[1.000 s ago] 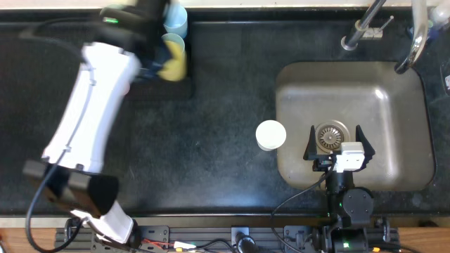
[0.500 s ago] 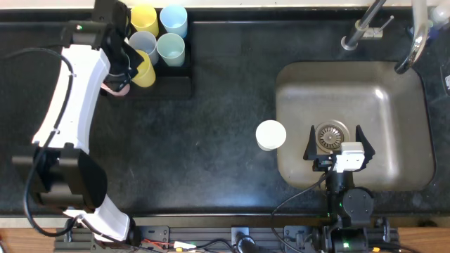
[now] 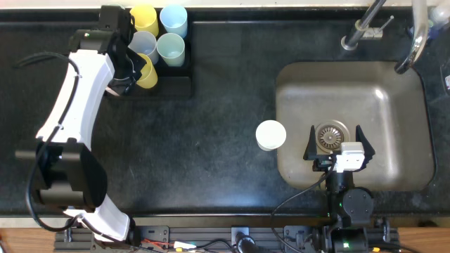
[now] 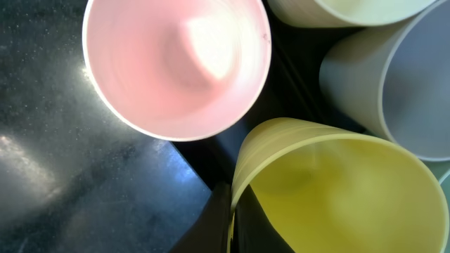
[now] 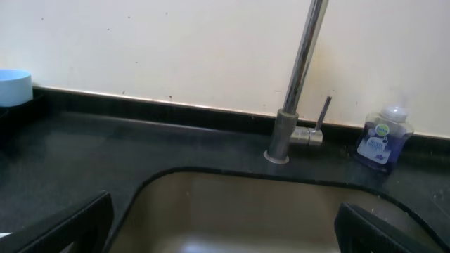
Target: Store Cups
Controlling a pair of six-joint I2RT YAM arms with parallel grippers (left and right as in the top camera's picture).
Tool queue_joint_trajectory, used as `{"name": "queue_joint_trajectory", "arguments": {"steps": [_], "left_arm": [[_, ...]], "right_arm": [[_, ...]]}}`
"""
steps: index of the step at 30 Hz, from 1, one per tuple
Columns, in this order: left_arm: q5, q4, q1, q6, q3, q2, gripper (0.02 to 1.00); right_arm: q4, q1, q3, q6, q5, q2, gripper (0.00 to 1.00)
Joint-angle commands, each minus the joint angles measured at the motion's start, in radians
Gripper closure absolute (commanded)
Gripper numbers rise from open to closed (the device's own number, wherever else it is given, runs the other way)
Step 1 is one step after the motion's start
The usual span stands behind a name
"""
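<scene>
A: Now, over to the black tray [image 3: 176,83] at the far left corner of the counter [image 3: 211,154]. Seeing the left gripper [image 3: 135,69] pinched onto the wall of a yellow cup [image 3: 148,70], with one dark finger [image 4: 219,225] pressed against the outside, just under the rim.

B: Tilted, too, mouth up toward the wrist camera, over the tray's near left part. Touching down or hanging? Cannot tell.

A: Just beside it, a pink cup [image 4: 176,63], upright, mouth wide to the camera. Inside the tray or off its edge? Cannot tell either.

B: Behind, four more upright in the tray: a second yellow cup [image 3: 144,15], a light blue cup [image 3: 174,17], a grey cup [image 3: 144,42], a pale green cup [image 3: 171,49]. Packed close together.

A: Out on the counter, well apart from all that, a white cup [image 3: 271,135], just beside the rim of the sink [image 3: 394,176].

B: Over the sink, right above the drain [image 3: 332,138]: the right gripper [image 3: 335,133], fingers spread wide.

A: Beyond, against the wall, the tap [image 5: 299,84] and a soap bottle [image 5: 383,137].
</scene>
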Motion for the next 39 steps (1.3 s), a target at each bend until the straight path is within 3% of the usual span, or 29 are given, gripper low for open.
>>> {"name": "queue_joint_trajectory", "arguments": {"steps": [1, 39], "left_arm": [[-0.022, 0.005, -0.005, -0.032, -0.007, 0.04, 0.98], [-0.06, 0.015, -0.026, -0.034, -0.007, 0.101, 0.982]], "right_arm": [[0.004, -0.007, -0.014, -0.007, 0.001, -0.008, 0.003], [0.004, -0.007, -0.014, -0.006, 0.001, -0.008, 0.003]]}}
